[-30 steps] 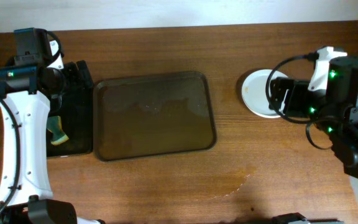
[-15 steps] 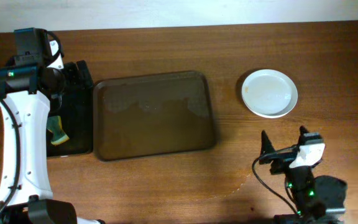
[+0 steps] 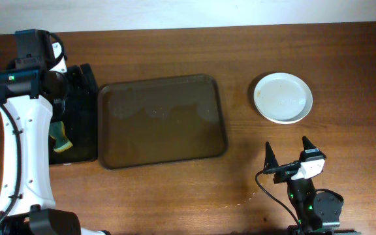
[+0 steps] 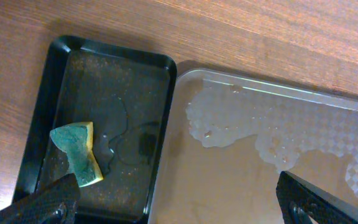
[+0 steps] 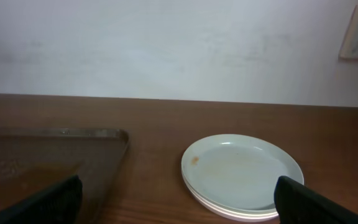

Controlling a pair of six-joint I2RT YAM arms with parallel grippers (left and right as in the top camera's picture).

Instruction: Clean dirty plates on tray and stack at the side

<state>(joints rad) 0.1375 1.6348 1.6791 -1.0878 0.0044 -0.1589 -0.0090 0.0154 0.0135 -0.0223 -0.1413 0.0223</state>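
Observation:
The white plates (image 3: pixel 282 97) sit stacked on the table to the right of the brown-grey tray (image 3: pixel 162 120); the top plate has a faint orange speck near its rim. The stack also shows in the right wrist view (image 5: pixel 241 177). The tray holds no plates, only wet foam patches (image 4: pixel 253 121). My right gripper (image 3: pixel 286 155) is open and empty near the table's front edge, below the stack. My left gripper (image 4: pixel 176 202) is open and empty, high above the seam between the black tray and the brown tray.
A narrow black tray (image 3: pixel 77 117) stands left of the brown tray and holds a green-yellow sponge (image 4: pixel 76 152) in a little water. A wet streak lies on the wood near the front right (image 3: pixel 253 192).
My right arm has pulled back from the plate stack to the front edge of the table, leaving the stack uncovered. The left arm has not moved.

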